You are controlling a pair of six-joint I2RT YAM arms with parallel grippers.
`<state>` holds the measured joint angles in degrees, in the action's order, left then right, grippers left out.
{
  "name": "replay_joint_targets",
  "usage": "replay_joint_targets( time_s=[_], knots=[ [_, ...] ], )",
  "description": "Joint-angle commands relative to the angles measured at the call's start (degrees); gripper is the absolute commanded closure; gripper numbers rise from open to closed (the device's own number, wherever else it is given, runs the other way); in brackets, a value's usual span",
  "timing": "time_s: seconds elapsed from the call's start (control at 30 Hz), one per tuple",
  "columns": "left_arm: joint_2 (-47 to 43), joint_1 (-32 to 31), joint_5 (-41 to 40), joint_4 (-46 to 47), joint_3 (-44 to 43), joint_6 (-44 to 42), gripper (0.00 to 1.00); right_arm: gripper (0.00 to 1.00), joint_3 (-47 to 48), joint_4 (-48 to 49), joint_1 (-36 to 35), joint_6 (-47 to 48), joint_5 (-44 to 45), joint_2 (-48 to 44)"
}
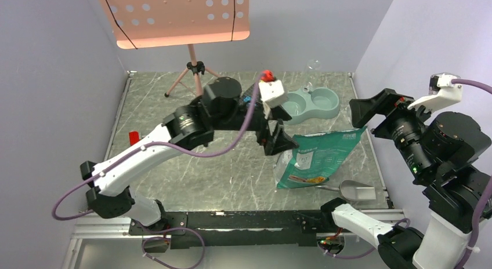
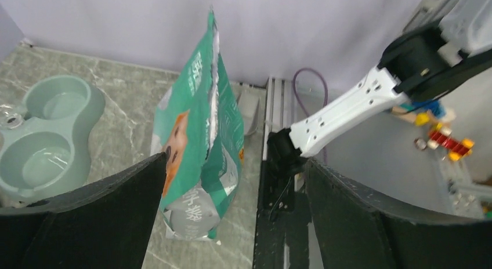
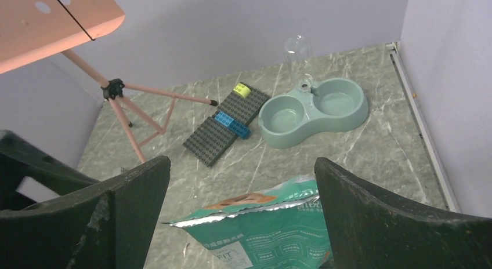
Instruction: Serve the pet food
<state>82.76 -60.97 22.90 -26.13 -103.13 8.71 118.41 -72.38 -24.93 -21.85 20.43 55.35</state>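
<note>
Open right hand (image 3: 241, 162), marble tabletop (image 3: 371, 141), lilac walls (image 3: 232, 37)

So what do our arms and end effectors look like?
Matching: left arm and right arm have white links, black joint housings, purple cable along each; left end effector and right end effector: broad black fingers, white camera mount, red part on the left's.

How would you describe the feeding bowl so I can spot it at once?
On the marble-patterned table, look toward the far right, beyond the teal-green bag. The bowl is the pale blue-grey piece with two round wells side by side, unlike the flat dark brick plate beside it.
</note>
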Motion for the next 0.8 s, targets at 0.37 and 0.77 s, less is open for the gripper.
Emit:
replay_joint_targets(
  time_s=[0.37, 0.77],
  knots=[
    [9.2, -4.6, -8.0, -0.7, 0.3, -9.8, 0.35, 0.0, -0.6, -1.6, 0.2, -0.1, -1.9, -1.7],
    [4.5, -7.5, -16.5, 5.4, 6.7, -11.4, 0.89, 0.0, -3.4, -1.5, 0.2, -1.4, -2.6, -1.9]
  ],
)
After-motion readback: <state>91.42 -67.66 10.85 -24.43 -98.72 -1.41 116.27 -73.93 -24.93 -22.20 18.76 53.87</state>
